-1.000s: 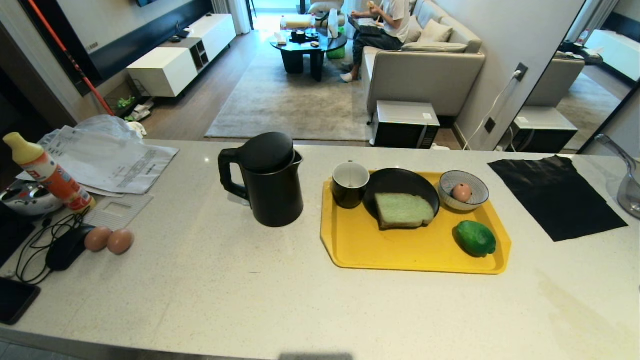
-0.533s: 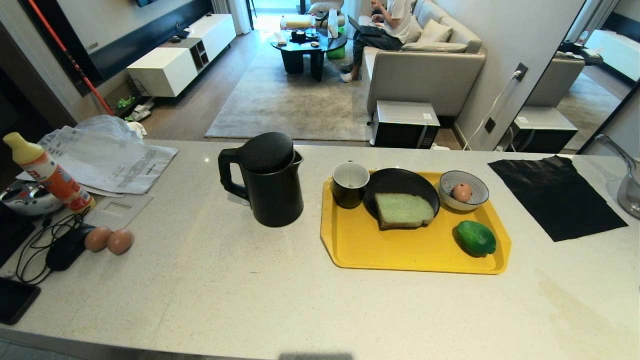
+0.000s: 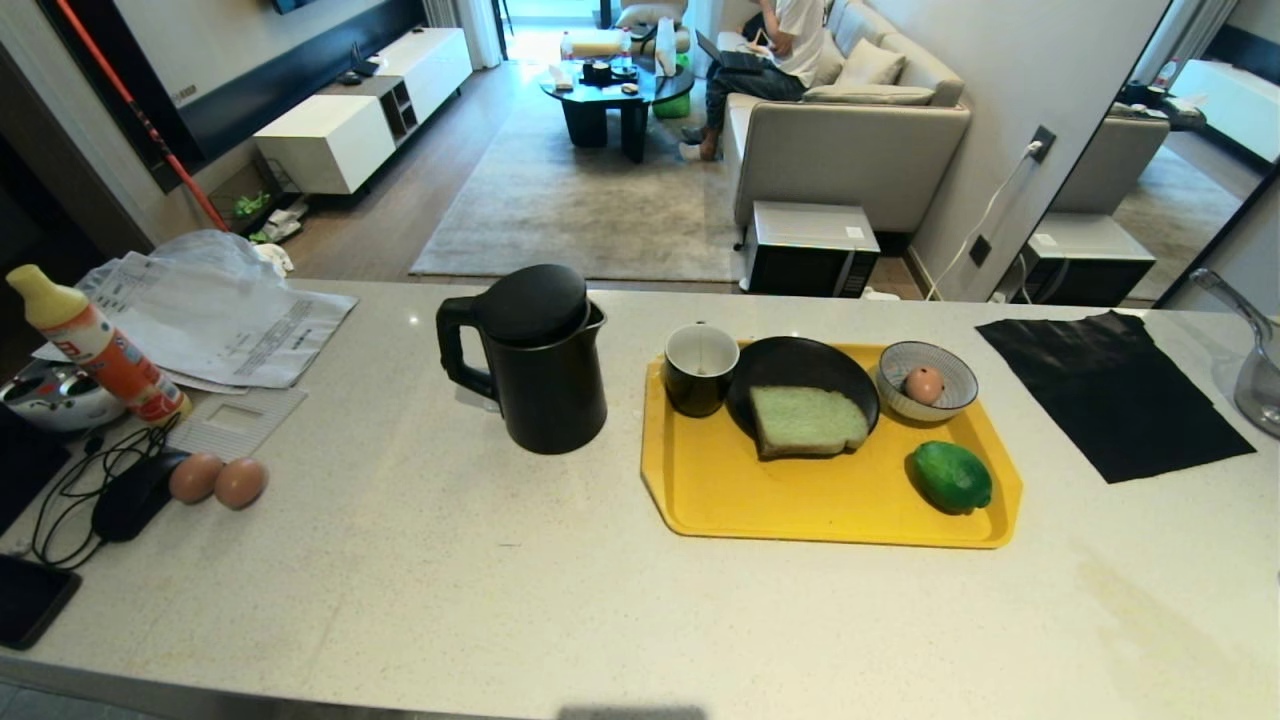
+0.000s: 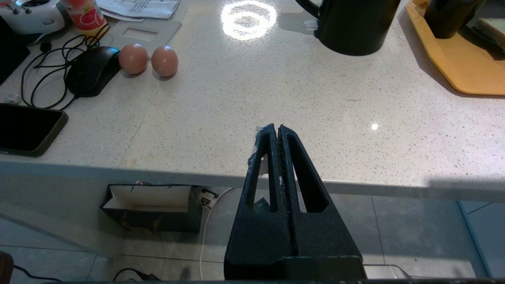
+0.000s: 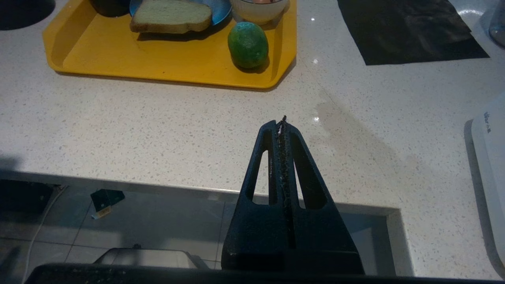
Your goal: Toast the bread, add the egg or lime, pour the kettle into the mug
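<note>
Your pale speckled counter faces a living room. The bread lies on a dark plate on the yellow tray, mug just left, lime near its front right corner, kettle just off the tray, handy for pouring. Left gripper and right gripper hang at the near edge, jaws clenched and empty, likely parked before starting.
</note>
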